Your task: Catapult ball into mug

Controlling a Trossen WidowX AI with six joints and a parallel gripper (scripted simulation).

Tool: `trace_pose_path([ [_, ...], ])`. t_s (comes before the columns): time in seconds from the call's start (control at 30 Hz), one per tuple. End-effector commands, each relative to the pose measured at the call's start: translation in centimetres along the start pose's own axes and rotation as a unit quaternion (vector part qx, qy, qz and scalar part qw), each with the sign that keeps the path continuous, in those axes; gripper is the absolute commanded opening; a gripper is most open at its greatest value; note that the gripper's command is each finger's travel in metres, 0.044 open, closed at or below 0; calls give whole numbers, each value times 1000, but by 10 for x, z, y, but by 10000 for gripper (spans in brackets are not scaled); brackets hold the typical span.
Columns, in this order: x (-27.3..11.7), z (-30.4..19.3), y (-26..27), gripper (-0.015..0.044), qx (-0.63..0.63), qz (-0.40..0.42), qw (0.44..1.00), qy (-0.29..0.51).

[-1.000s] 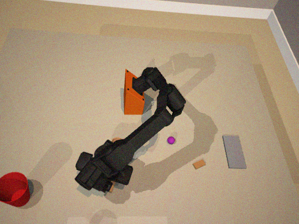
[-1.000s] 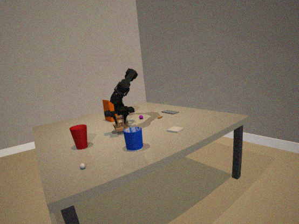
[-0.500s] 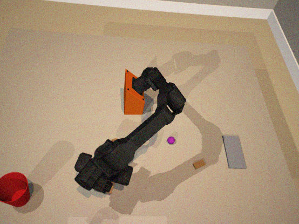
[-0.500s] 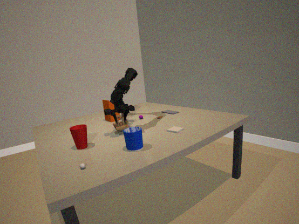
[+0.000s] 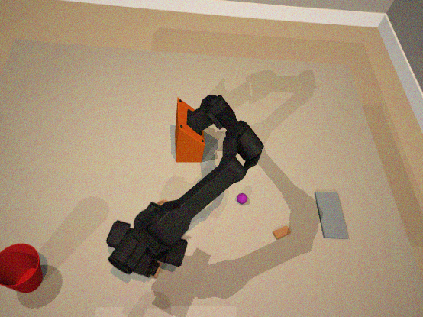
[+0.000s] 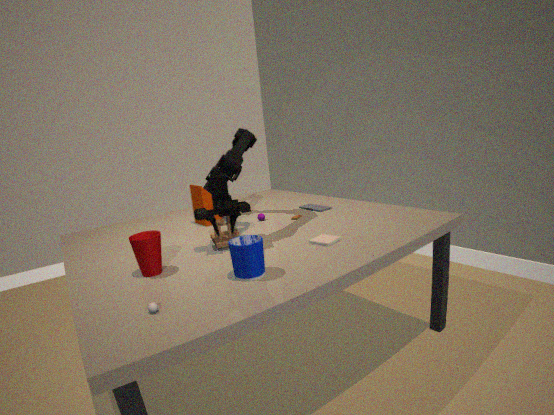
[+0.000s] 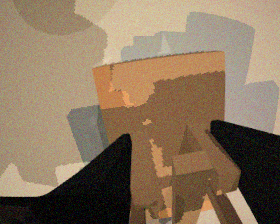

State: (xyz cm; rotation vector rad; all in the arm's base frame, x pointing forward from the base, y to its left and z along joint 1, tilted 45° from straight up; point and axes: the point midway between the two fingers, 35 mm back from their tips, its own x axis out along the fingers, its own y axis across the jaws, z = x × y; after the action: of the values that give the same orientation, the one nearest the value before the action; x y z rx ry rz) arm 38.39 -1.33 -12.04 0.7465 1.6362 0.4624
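Note:
The wooden catapult (image 6: pixel 218 242) (image 7: pixel 165 95) stands on the table, mostly hidden under the arm in the top view. My gripper (image 6: pixel 225 232) (image 7: pixel 171 135) is over it, shut on the catapult's wooden frame, with one black finger on each side in the wrist view. The blue mug (image 6: pixel 247 261) stands upright in front of the catapult in the exterior view. A purple ball (image 5: pixel 242 198) (image 6: pixel 261 217) lies on the table beside the arm. A white ball (image 6: pixel 153 307) lies near the table's front left. No ball is visible in the catapult; its cup cannot be made out.
A red cup (image 5: pixel 33 279) (image 6: pixel 147 256) stands left of the blue mug in the exterior view. An orange wedge (image 5: pixel 187 147) (image 6: pixel 201 206) stands by the arm's base. A grey slab (image 5: pixel 332 215) (image 6: pixel 315 207), a small orange block (image 5: pixel 281 232) (image 6: pixel 296 217) and a pale tile (image 6: pixel 325 240) lie flat.

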Motion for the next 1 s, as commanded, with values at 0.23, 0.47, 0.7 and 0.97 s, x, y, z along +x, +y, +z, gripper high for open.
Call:
trace_pose_path([
  [0.23,6,-1,-1,0,2,0,1000,2],
  [0.47,6,-1,-1,157,2,0,1000,2],
  [0.7,6,-1,-1,341,2,0,1000,2],
  [0.97,-82,-1,-2,440,3,-2,1000,3],
])
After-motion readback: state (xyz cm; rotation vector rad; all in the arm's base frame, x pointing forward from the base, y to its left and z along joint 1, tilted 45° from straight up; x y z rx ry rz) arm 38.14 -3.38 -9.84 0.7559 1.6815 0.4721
